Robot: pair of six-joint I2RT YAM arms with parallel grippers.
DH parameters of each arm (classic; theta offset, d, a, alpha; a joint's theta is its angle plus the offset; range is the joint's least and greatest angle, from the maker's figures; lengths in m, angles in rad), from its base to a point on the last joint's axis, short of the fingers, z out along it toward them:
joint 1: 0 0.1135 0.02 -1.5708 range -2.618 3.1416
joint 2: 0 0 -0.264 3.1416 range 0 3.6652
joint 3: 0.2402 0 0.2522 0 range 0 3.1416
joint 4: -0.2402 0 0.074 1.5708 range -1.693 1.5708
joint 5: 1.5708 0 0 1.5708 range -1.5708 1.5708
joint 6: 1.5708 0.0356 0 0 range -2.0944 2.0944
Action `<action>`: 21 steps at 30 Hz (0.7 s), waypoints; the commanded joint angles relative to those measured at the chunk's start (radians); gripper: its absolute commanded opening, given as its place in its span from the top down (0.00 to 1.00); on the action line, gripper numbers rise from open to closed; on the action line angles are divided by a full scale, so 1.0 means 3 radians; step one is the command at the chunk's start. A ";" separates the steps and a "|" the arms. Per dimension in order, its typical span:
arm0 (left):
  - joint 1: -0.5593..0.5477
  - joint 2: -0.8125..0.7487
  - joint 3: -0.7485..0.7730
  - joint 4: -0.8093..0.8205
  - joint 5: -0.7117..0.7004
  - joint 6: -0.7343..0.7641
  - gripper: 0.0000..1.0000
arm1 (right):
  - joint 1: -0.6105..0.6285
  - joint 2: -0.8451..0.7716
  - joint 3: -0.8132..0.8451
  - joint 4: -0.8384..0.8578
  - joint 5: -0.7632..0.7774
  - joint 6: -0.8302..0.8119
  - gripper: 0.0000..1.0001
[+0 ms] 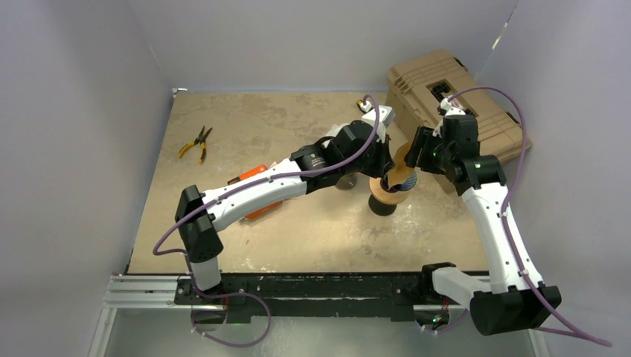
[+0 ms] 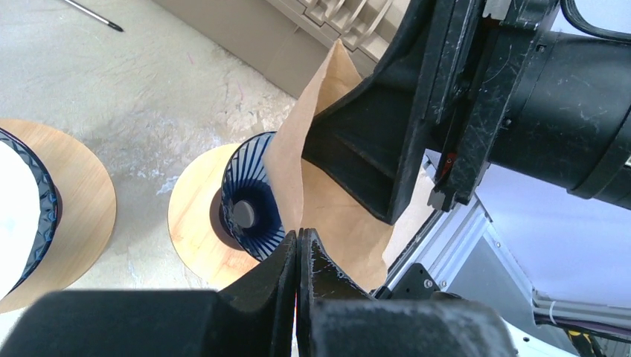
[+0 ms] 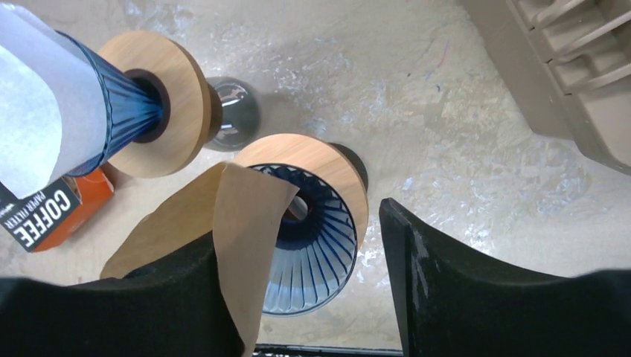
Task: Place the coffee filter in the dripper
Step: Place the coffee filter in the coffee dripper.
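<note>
A brown paper coffee filter [image 2: 335,141] hangs folded over one side of the blue ribbed dripper [image 2: 253,204], which sits in a round wooden collar [image 2: 192,223]. My left gripper [image 2: 298,236] is shut, its tips pinching the filter's lower crease. One finger [image 2: 372,156] of the right gripper presses against the filter's far face. In the right wrist view my right gripper [image 3: 298,230] stands open above the dripper [image 3: 316,260], with the filter [image 3: 245,230] draped against its left finger. From above, both grippers meet at the filter [image 1: 402,158] over the dripper [image 1: 387,192].
A second blue dripper [image 3: 123,104] holding a white filter stands on a dark glass base [image 3: 236,111]. An orange coffee-filter box [image 3: 52,212] lies to the left. A tan tool case [image 1: 446,93] sits at the back right, and yellow pliers [image 1: 195,143] at the far left.
</note>
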 commanded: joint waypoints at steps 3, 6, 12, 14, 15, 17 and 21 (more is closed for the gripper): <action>0.0032 0.0016 0.0010 0.0092 -0.0069 -0.0140 1.00 | -0.0174 -0.0014 -0.0078 0.0106 -0.0339 -0.0109 0.41; 0.0046 0.0072 0.0028 0.0069 -0.0087 -0.0190 1.00 | -0.0201 -0.0003 -0.0123 0.0130 -0.0351 -0.0086 0.59; 0.0064 0.0134 0.0046 0.0059 -0.0125 -0.0233 0.98 | -0.0220 0.0050 -0.0135 0.0193 -0.0366 -0.0093 0.65; 0.0064 0.0140 0.0039 0.0062 -0.0168 -0.0226 0.95 | -0.0223 0.0061 -0.0166 0.0223 -0.0371 -0.0098 0.65; 0.0064 0.0147 0.0045 0.0056 -0.0190 -0.0216 0.93 | -0.0227 0.0066 -0.0181 0.0227 -0.0366 -0.0098 0.65; 0.0063 0.0161 0.0064 0.0029 -0.0237 -0.0196 0.91 | -0.0228 0.0071 -0.0223 0.0259 -0.0378 -0.0094 0.66; 0.0064 0.0195 0.0097 -0.0041 -0.0264 -0.0144 0.80 | -0.0227 0.0090 -0.0243 0.0278 -0.0385 -0.0093 0.66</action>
